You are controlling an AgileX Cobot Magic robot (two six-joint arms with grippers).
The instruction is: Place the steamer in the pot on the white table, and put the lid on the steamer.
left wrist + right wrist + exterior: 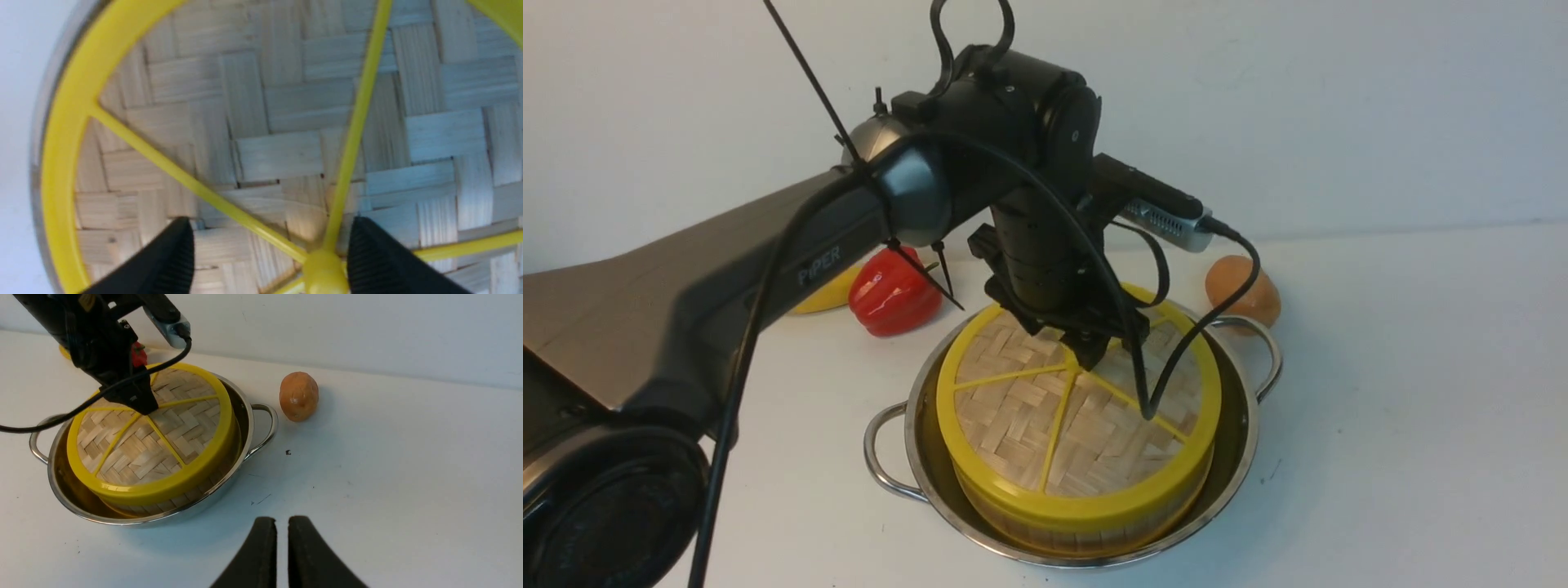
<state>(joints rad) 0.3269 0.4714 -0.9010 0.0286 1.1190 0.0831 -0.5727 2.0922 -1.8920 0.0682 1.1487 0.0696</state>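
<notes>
The woven lid with yellow rim and spokes lies flat on top of the steamer. Only the steamer's bamboo wall shows below the lid's rim, and its contents are hidden. The steamer stands inside the steel pot on the white table. My left gripper points down at the lid's centre. In the left wrist view it is open, its fingers standing either side of the yellow hub. My right gripper hovers over bare table beside the pot, shut with nothing in it.
A red pepper and a yellow object lie behind the pot on the left, partly hidden by my left arm. An orange-brown potato-like object sits behind the pot's right handle. A white wall closes the far side.
</notes>
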